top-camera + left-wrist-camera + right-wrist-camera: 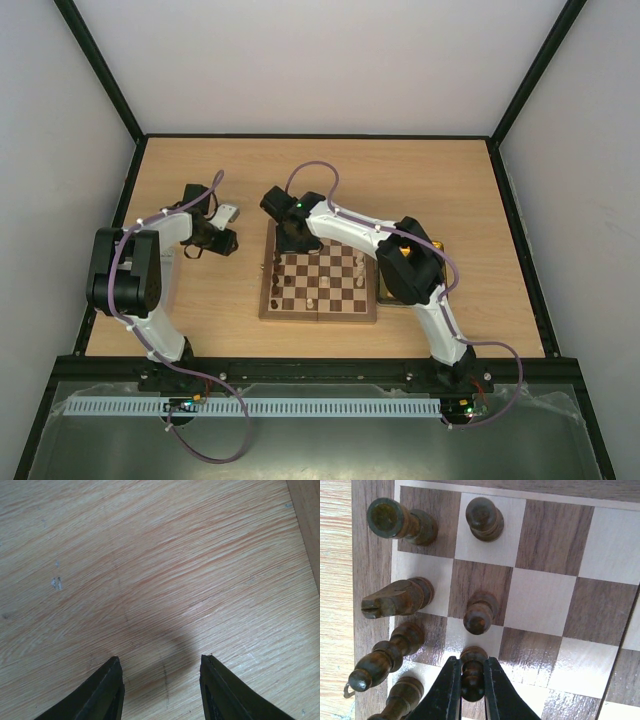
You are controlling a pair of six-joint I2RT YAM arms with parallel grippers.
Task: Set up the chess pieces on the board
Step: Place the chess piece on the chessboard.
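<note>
The board (318, 316) lies mid-table with dark pieces on its left side and pale pieces (318, 298) on its right side. My right gripper (293, 243) is over the board's far left corner. In the right wrist view it (472, 680) is shut on a dark pawn (473, 667) standing on a light square. Close by stand a dark rook (400, 522), knight (395, 598), bishop (385, 656) and two more dark pawns (479, 612). My left gripper (228, 240) is open and empty over bare table (161, 662), left of the board.
A darker wooden strip (307, 525) shows at the right edge of the left wrist view. A yellowish tray edge (385, 297) peeks out beside the board's right side under the right arm. Black frame rails border the table.
</note>
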